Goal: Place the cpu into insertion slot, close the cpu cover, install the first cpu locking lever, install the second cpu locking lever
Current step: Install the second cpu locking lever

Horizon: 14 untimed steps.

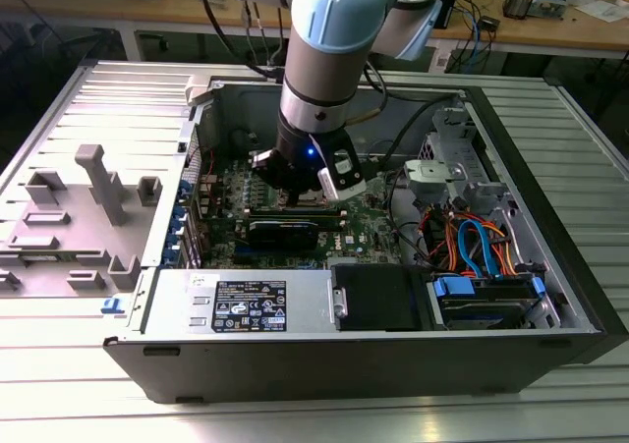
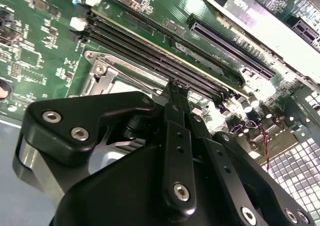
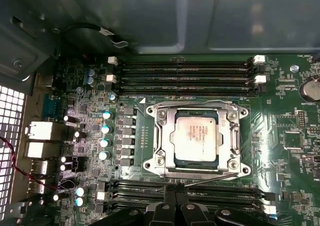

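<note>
The exterior view stands off from the bench, raised and looking down at a slant into the open computer case (image 1: pixel 550 266), taking in the whole case, the slatted table (image 1: pixel 295 414) and the arm (image 1: pixel 329 60) reaching into it. The first wrist view looks almost straight down on the motherboard (image 3: pixel 290 136) from fairly close, with the insertion slot (image 3: pixel 197 136) at its middle. The second wrist view sits lower and much nearer, skimming across the board at a slant past the gripper (image 2: pixel 177 88) body. Both wrist views share the socket's metal rim and the long black memory slots (image 2: pixel 150 40) just beside it
</note>
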Available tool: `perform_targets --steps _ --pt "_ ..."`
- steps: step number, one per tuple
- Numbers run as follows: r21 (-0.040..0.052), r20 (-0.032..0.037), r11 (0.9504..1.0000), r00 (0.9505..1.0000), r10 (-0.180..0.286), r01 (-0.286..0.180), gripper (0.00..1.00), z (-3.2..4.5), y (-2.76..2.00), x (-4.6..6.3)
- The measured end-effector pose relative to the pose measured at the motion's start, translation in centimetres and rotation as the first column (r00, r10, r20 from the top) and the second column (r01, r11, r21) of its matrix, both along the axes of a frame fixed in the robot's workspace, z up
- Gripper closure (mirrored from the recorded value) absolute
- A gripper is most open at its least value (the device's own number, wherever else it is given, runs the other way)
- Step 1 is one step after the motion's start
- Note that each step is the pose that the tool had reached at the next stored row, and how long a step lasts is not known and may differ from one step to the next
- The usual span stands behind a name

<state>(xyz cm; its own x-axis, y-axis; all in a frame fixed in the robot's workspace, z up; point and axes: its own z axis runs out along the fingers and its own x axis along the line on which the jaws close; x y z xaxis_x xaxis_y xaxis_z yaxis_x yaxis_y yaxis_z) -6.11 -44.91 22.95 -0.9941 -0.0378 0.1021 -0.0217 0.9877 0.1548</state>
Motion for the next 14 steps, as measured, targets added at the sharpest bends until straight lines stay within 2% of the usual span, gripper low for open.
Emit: perform_targets --steps 5,6,8,9,12,14 --pt "0.0056 -0.0002 1.0 1.0 0.0 0.0 0.89 -0.66 -0.01 -0.7" --pt "0.0131 -0.0002 0.9999 1.0 0.002 -0.002 0.89 -0.81 0.0 -0.9" --pt "0.0217 0.0007 0.9998 1.0 0.004 -0.004 0.89 -0.91 0.0 -1.1" --pt "0.0275 0.0031 0.9996 1.0 0.006 -0.006 0.89 -1.01 0.0 -1.3" --pt "0.0296 0.0083 0.9995 0.9999 0.008 -0.008 0.89 -1.21 -0.01 -1.5" --pt "0.031 0.018 0.9995 0.9998 0.01 -0.01 0.89 -1.25 -0.01 -1.6"
